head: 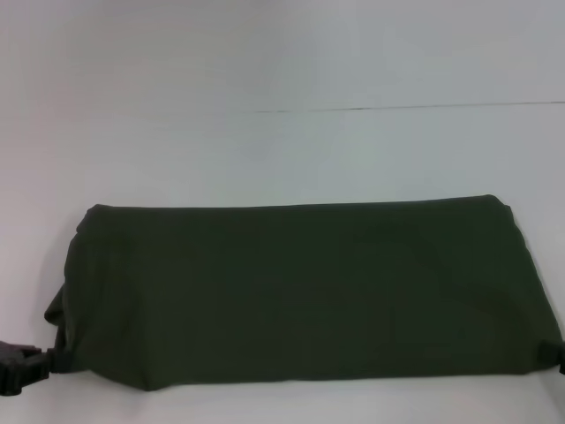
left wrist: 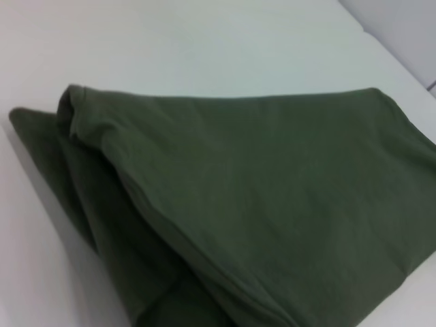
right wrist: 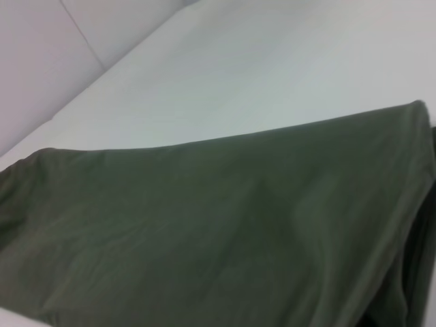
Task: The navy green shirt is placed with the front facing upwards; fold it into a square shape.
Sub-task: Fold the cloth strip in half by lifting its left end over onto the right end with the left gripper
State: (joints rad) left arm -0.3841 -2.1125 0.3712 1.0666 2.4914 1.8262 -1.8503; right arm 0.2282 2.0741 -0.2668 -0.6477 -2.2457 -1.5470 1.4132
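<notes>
Navy green shirt (head: 300,291), plain side up, is being folded on the table (head: 282,132), corners at left tool (head: 22,367) and right tool (head: 560,358); the left one is clamped. Next, a crosswise fold is being called for.

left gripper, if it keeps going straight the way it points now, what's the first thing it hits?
Likely the navy green shirt. The left gripper sits at the shirt's near left corner, pointing inward along its near edge, and its wrist view is filled by folded fabric. It already touches the cloth.
</notes>
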